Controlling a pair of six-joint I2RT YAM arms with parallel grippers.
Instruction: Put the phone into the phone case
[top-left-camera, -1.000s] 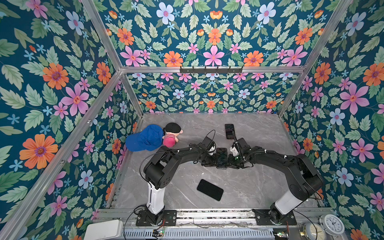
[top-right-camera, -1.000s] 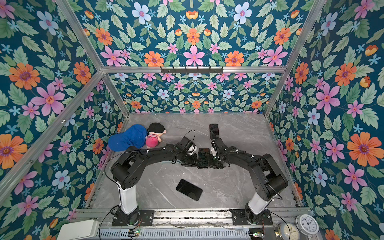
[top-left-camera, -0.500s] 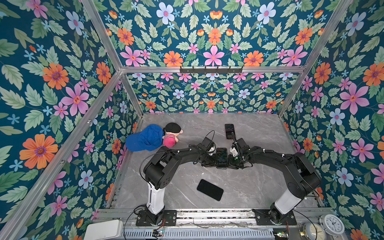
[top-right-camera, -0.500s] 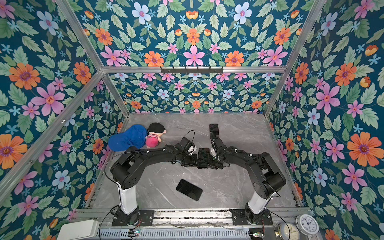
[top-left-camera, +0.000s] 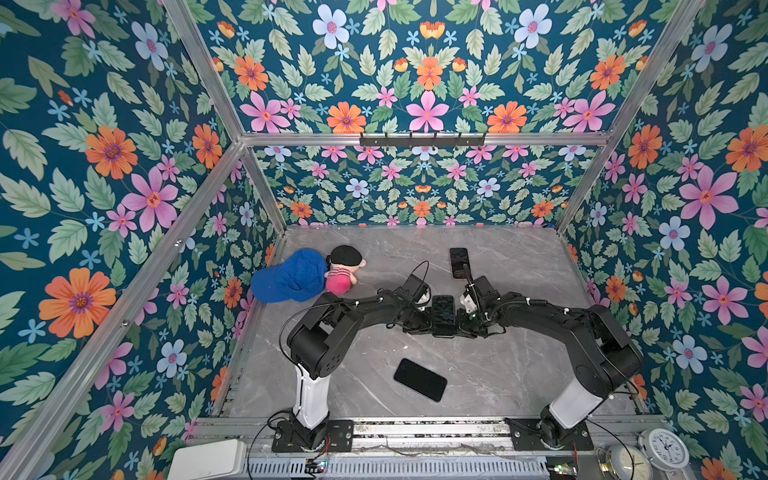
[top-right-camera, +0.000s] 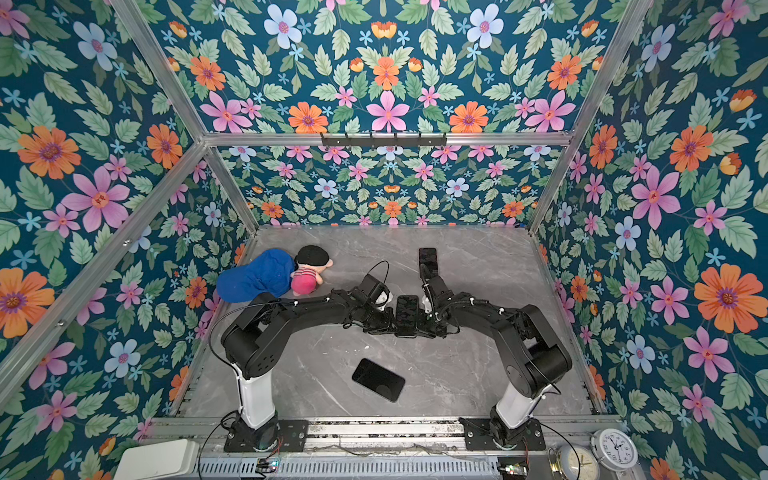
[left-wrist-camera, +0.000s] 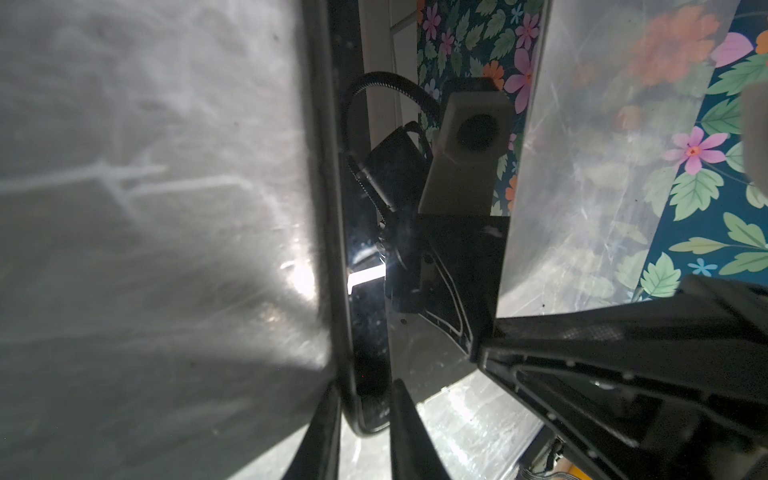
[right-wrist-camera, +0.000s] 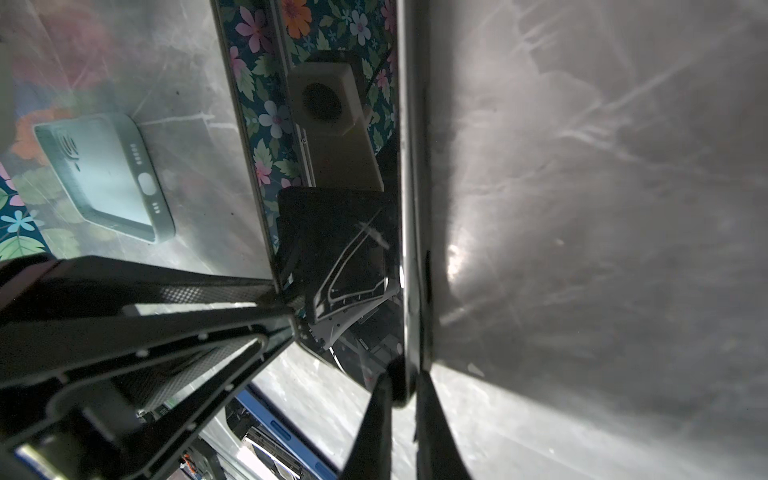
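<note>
Black glossy phone (top-left-camera: 442, 315) is pinched between both hands where the arms meet. Fingers of the left hand (left-wrist-camera: 365, 401) are closed on one long edge, close to a corner. Those of the right hand (right-wrist-camera: 405, 388) are clamped on the opposite edge, equally close to a corner. Whether the phone clears the desk (top-left-camera: 519, 374) cannot be told.

Lying flat and unrestrained is the phone case (right-wrist-camera: 104, 174), open side up, with its port cut-outs visible in the right wrist view. Both top views show two dark slabs. On the arm-base side of the phone, well apart from it, is the near slab (top-left-camera: 419, 379). On its back-wall side, and near it, is the far slab (top-left-camera: 459, 262). Neither slab looks to be the case; this is not confirmed.

Risks noted:
1. The grip is narrow, on smooth edges, at one end only. The free end may pivot, and unequal arm motion would twist the phone out.
2. If either hand releases early, a one-sided corner pinch remains. A drop onto the stone desk is then likely.
3. The case is loose. Angled pressure would push it along the desk instead of seating the phone.
4. Approaching either slab wastes the move.
5. The hands stand very near each other, so contact between them is possible.
</note>
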